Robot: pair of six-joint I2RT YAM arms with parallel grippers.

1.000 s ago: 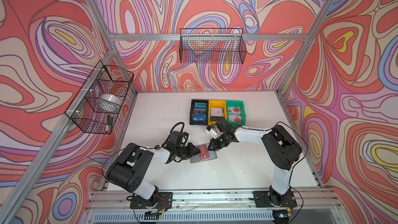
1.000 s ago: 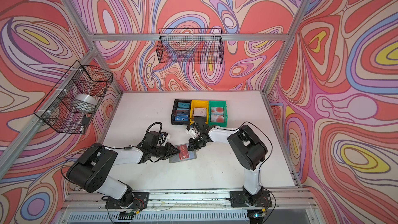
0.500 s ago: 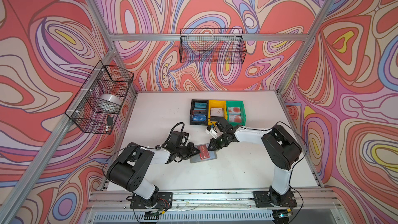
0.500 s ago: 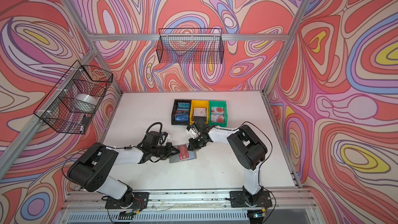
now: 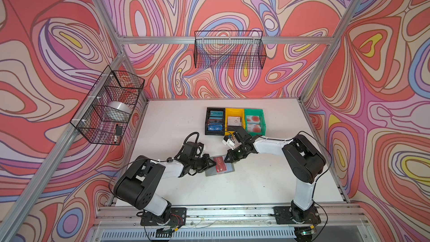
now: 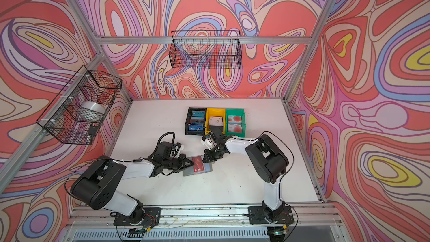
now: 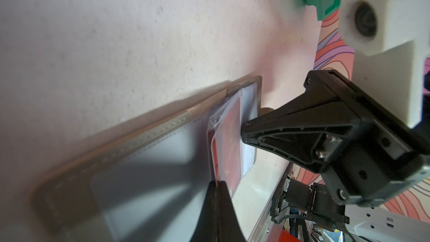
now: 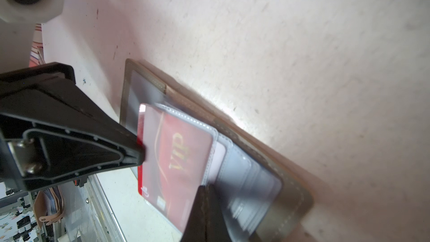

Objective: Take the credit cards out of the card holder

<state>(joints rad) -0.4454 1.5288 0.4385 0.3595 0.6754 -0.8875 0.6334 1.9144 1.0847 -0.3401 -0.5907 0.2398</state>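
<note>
The grey card holder (image 5: 229,170) (image 6: 188,172) lies open on the white table between my two arms. A dark red credit card (image 5: 220,162) (image 6: 197,162) with gold lettering sticks partway out of a raised clear pocket. My left gripper (image 5: 214,162) (image 7: 218,182) is shut on the exposed edge of this card (image 8: 183,154). My right gripper (image 5: 226,159) (image 8: 207,186) is shut on the opposite end of that clear pocket. The holder's other clear pockets (image 8: 251,182) lie flat under it. More credit cards lie in the bins behind.
Just behind the right gripper stand a black bin (image 5: 206,122), a yellow bin (image 5: 233,111) and a green bin (image 5: 253,111), each holding cards. A wire basket (image 5: 229,50) hangs on the back wall and another (image 5: 109,105) on the left wall.
My left gripper has closed onto the red card's edge. Both arms and the card holder have hardly moved.
</note>
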